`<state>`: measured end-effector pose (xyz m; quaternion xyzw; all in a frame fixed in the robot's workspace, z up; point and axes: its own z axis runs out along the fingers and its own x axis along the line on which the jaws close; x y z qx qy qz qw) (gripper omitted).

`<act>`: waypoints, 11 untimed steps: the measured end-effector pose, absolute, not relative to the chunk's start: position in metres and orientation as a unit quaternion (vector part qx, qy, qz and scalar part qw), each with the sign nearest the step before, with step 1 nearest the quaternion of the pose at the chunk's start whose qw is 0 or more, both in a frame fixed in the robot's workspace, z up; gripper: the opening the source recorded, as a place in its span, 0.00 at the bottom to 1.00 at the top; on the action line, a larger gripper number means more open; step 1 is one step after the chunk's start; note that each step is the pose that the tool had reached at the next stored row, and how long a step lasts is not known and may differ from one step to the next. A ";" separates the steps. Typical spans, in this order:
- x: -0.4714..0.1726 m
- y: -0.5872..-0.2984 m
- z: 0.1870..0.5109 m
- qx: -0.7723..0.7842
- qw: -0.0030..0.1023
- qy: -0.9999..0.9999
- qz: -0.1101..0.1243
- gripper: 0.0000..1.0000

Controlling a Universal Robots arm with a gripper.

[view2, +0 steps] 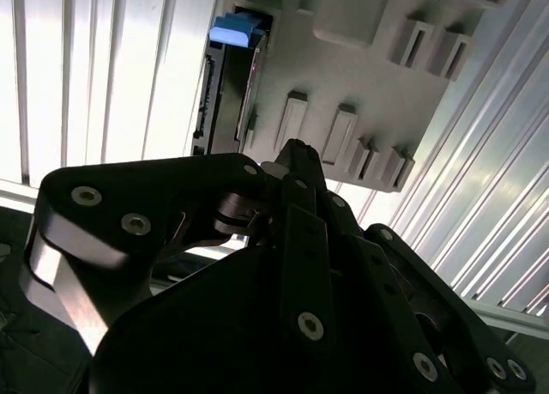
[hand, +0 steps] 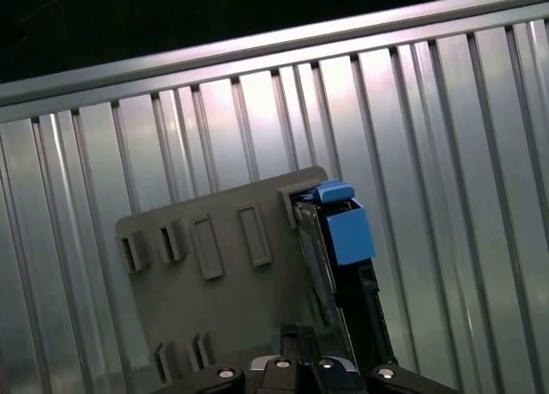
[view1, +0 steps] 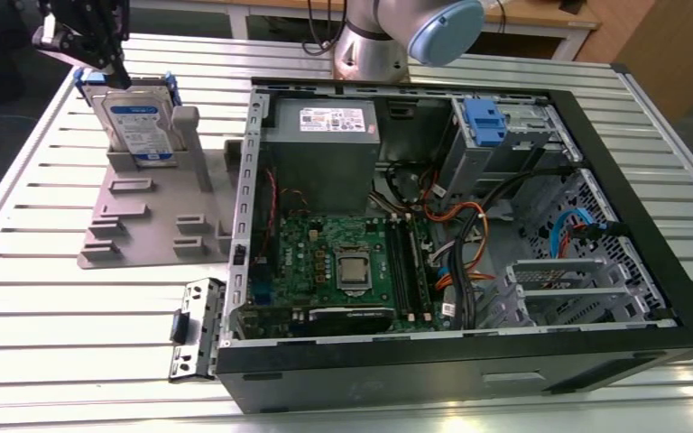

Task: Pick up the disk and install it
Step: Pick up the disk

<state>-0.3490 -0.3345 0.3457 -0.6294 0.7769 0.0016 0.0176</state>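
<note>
Ribbed metal table (view1: 33, 298) fills the exterior view. The gripper (view1: 115, 74) hangs just above the disk (view1: 140, 122), which stands on edge in a grey stand (view1: 142, 225) beneath it. An open case (view1: 443, 383) lies well off toward the exterior view's right.

In the second wrist view, the gripper (view2: 296, 154) points at the stand (view2: 343, 76), with the disk (view2: 230, 85) slotted ahead of it.

In the first wrist view, the disk (hand: 339, 239) sits upright at the stand's (hand: 223, 291) edge, just beyond the gripper (hand: 300, 368). The gripper is closed, not gripping anything.
</note>
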 end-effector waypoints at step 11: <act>-0.349 -0.334 0.346 -0.642 0.018 0.767 0.002 0.10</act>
